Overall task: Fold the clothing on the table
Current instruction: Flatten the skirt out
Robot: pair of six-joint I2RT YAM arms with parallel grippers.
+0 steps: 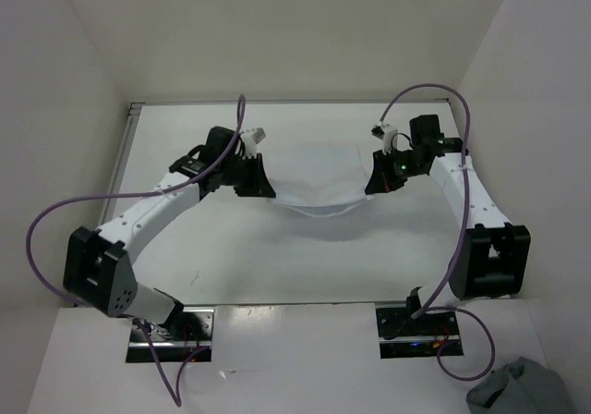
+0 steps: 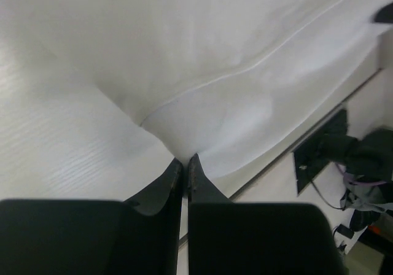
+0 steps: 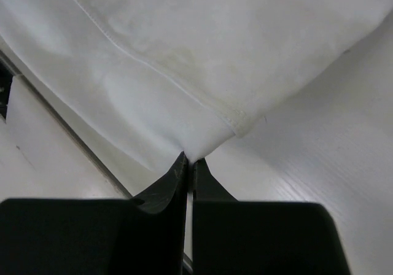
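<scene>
The white clothing (image 1: 319, 181) hangs stretched between my two grippers over the middle of the table (image 1: 277, 257), its lower edge sagging. My left gripper (image 1: 268, 188) is shut on the garment's left corner; in the left wrist view the fabric (image 2: 202, 78) fans out from the pinched tips of that gripper (image 2: 186, 160). My right gripper (image 1: 374, 185) is shut on the right corner. Seen from the right wrist, the hemmed cloth (image 3: 202, 60) spreads away from the closed tips of that gripper (image 3: 190, 160).
Upright white wall panels (image 1: 65, 109) enclose the table on the left, back and right. A grey-blue cloth bundle (image 1: 522, 391) lies at the bottom right, off the table. Purple cables (image 1: 55, 215) loop beside both arms. The arm bases (image 1: 406, 326) sit at the near edge.
</scene>
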